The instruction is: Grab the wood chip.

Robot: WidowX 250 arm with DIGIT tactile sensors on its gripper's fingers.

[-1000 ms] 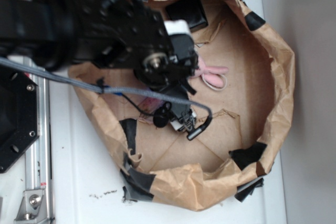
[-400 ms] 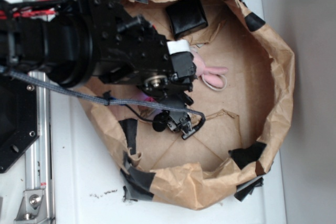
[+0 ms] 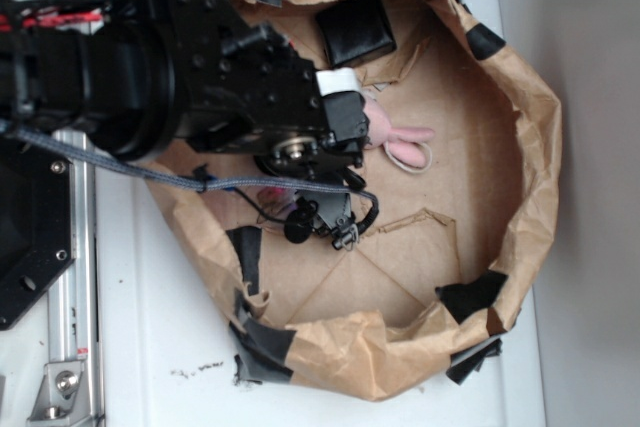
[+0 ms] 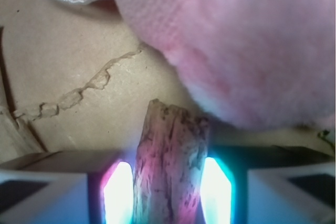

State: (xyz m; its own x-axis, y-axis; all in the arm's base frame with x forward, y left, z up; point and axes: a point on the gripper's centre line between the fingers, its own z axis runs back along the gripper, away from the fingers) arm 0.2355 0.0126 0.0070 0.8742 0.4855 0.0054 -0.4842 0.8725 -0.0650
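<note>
Exterior view: arm reaches into the brown paper nest (image 3: 530, 137) on the white bench (image 3: 150, 347); tool (image 3: 335, 222) low over the nest floor, just below the pink plush (image 3: 400, 142). Wood chip hidden under the arm here.

Wrist view: wood chip (image 4: 169, 166) stands between the two glowing pads (image 4: 118, 192), long axis running along the fingers, tip pointing toward the pink plush. Pads sit against both flanks, nearly closed on it; grip looks seated, judged ready to lift.

The exterior view looks straight down on the torn brown paper nest (image 3: 520, 147) from well above; the wrist view sits close, facing its floor, sharing the fuzzy pink plush toy (image 3: 400, 142) (image 4: 241, 40).
</note>
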